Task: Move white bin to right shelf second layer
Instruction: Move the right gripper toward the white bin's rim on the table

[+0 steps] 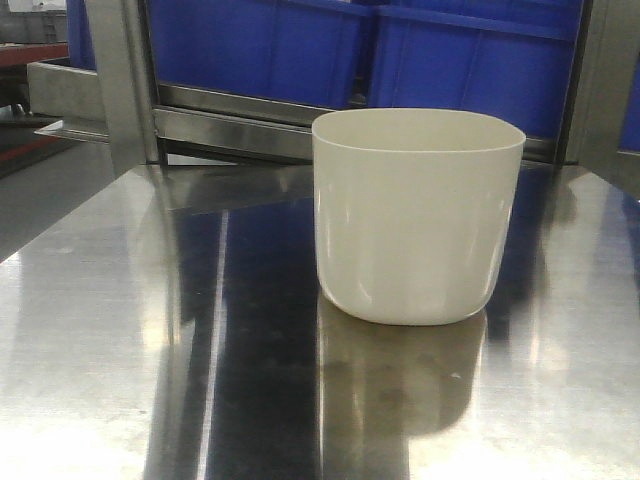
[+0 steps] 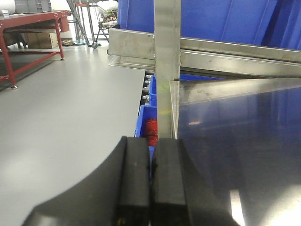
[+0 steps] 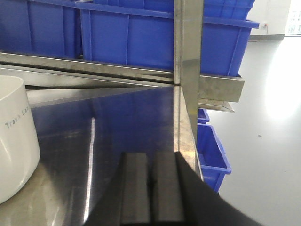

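The left pincer (image 2: 150, 153) is closed flat, pads together, holding nothing. The white bin (image 1: 418, 215) stands upright, mouth up, roughly square, on the steel surface (image 1: 150, 350), in front of the blue crates (image 1: 260, 50). The right pincer (image 3: 151, 167) is likewise closed and empty, with the bin at its 9 o'clock. Only this view shows grey lettering on the bin's wall.

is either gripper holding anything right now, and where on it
Nothing is held. The left gripper and right gripper are both shut with nothing between them, and the white bin stands untouched on the steel surface.
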